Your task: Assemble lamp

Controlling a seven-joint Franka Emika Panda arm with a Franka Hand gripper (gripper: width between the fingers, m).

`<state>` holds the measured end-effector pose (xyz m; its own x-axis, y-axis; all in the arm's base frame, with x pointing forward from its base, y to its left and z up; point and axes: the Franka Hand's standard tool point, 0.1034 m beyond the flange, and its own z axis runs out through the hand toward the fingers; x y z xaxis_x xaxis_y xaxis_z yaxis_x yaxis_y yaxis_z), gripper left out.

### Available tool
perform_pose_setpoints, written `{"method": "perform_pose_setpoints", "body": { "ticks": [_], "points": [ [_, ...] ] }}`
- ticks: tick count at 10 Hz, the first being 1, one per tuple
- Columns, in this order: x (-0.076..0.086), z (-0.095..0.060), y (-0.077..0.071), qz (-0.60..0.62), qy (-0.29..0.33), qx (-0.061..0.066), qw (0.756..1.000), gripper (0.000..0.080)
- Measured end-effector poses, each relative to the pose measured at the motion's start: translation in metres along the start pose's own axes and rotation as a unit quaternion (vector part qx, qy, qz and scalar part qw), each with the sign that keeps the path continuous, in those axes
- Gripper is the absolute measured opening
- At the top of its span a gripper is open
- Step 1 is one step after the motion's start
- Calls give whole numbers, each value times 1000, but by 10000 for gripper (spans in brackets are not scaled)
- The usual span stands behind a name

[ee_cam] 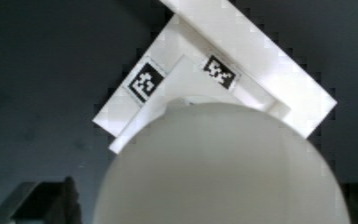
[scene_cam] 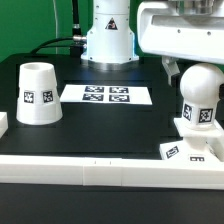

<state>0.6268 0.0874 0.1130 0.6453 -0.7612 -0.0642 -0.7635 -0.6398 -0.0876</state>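
Observation:
The white rounded bulb (scene_cam: pixel 200 98) stands upright on the flat square base (scene_cam: pixel 183 150) at the exterior view's right. My gripper (scene_cam: pixel 197 72) is lowered around the bulb's top with a finger on each side. In the wrist view the bulb (ee_cam: pixel 211 160) fills the middle, and the tagged base (ee_cam: pixel 202 70) lies beyond it. A dark finger (ee_cam: pixel 44 203) stands a little apart from the bulb's side, so the jaws look open around it. The tapered shade (scene_cam: pixel 38 95) stands alone at the exterior view's left.
The marker board (scene_cam: pixel 105 95) lies flat in the middle of the black table. The arm's white pedestal (scene_cam: pixel 108 38) stands behind it. White border rails (scene_cam: pixel 100 165) run along the front edge, with a corner piece at the left.

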Motion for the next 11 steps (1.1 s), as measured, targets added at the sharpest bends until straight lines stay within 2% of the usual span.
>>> {"method": "perform_pose_setpoints", "body": {
  "ticks": [3, 6, 10, 11],
  "points": [
    [-3, -4, -5, -160, 4, 5, 987, 696],
    [-6, -4, -7, -281, 5, 5, 960, 699],
    [-5, -3, -5, -414, 5, 3, 910, 699],
    [-6, -3, -5, -475, 10, -12, 880, 699]
  ]
}}
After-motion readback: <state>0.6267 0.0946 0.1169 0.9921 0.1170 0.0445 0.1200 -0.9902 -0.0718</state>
